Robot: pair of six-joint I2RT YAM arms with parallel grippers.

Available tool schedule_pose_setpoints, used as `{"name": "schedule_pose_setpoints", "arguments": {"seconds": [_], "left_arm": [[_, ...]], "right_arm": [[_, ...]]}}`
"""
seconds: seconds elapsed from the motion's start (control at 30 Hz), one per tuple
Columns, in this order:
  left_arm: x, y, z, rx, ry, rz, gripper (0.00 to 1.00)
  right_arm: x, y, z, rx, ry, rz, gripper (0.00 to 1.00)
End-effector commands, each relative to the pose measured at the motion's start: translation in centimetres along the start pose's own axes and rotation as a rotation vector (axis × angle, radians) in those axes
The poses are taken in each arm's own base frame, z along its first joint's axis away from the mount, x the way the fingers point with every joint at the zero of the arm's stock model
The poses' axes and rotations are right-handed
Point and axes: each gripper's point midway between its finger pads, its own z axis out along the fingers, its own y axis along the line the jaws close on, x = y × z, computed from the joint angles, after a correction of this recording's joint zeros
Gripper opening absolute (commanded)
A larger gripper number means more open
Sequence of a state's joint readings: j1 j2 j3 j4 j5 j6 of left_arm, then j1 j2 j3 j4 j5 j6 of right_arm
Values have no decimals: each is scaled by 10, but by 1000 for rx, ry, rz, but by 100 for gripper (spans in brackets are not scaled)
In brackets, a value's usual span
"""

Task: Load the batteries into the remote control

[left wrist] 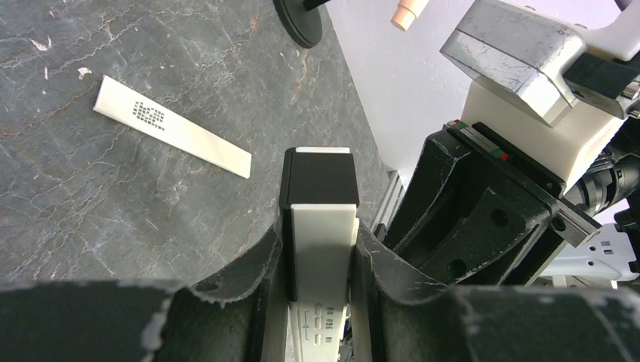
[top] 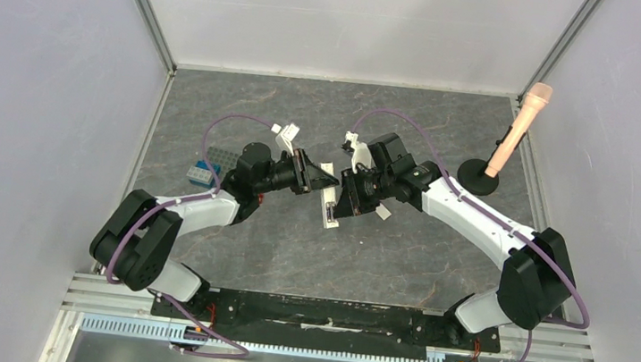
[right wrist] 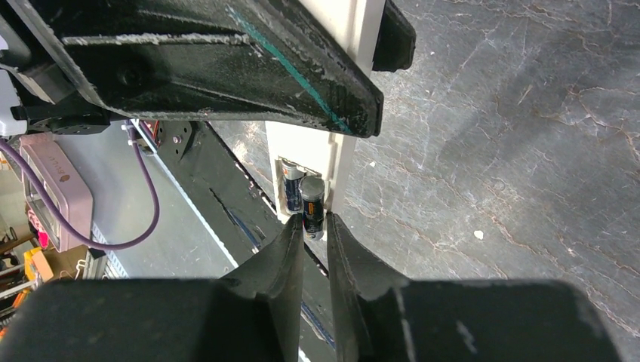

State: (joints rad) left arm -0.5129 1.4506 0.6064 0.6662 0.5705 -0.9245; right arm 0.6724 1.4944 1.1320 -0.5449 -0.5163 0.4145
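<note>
Left fingers (left wrist: 253, 280) clamp remote control (left wrist: 322, 249); only right wrist shows batteries (right wrist: 312, 200) (right fingers' (right wrist: 281, 265) grip unclear).

Two batteries (right wrist: 312, 210), one remote control (left wrist: 323, 249)

Bright, even overhead light leaves only soft shadows on the grey table (top: 291, 259), while the right wrist view blurs its own near fingers (right wrist: 275, 279).

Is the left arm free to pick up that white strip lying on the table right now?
Probably not yet. The left gripper is clamped on the remote control, so it has no room for anything else. The white strip itself lies flat and uncovered on the table, but with the right gripper above it.
</note>
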Motion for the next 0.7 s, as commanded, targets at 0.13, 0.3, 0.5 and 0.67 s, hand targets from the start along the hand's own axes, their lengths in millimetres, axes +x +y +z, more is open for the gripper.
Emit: {"name": "schedule_pose_setpoints", "arguments": {"seconds": [0.13,0.3,0.5,0.67], "left_arm": [[-19,-25,3,95,-82,31,2],[-20,-19,3,62,-89,34,2],[-19,-13,3,34,-90,47,2],[-19,-7,2,9,-93,78,2]], "right_arm": [[-5,2,-1,13,-12,-15,12],[-10,4,-3,9,-30,-15,12],[-12,5,-4,11,-40,-12,5],[-11,10,-4,-10,-21,-1,2]]}}
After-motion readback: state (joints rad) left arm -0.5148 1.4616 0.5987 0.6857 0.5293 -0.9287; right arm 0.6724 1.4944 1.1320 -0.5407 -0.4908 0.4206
